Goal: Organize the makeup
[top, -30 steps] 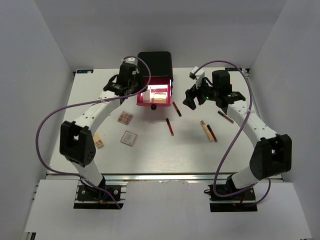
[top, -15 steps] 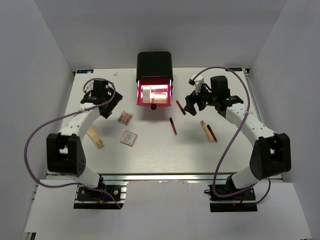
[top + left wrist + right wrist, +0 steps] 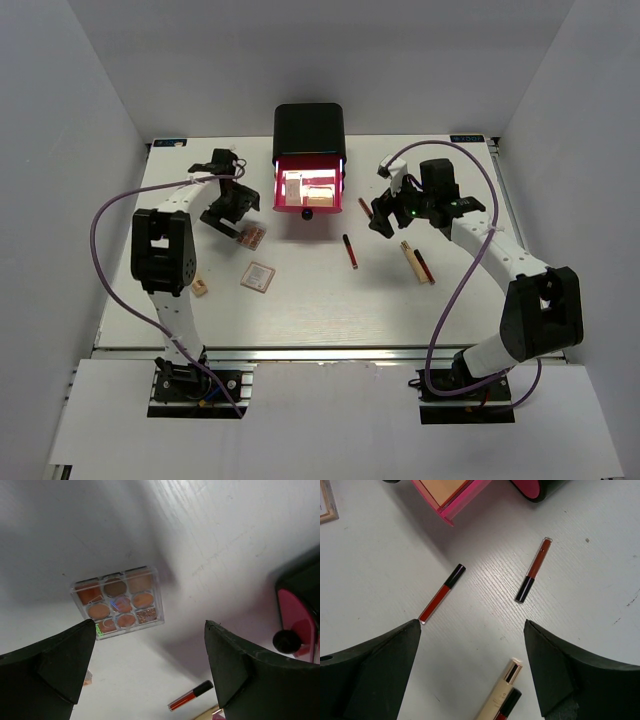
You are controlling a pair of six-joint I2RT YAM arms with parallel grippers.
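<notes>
Our left gripper (image 3: 229, 214) hung spread wide and empty just over a square tan palette (image 3: 118, 601), which lay flat on the surface to the left of the open pink drawer (image 3: 308, 190), toward the far edge. We judged the step in hand to be picking up this palette, so the next move called for lowering and closing across its thin edges. Our right gripper (image 3: 471, 622), likewise spread and empty, hovered above a red-and-black stick (image 3: 441, 593) right of the drawer.
</notes>
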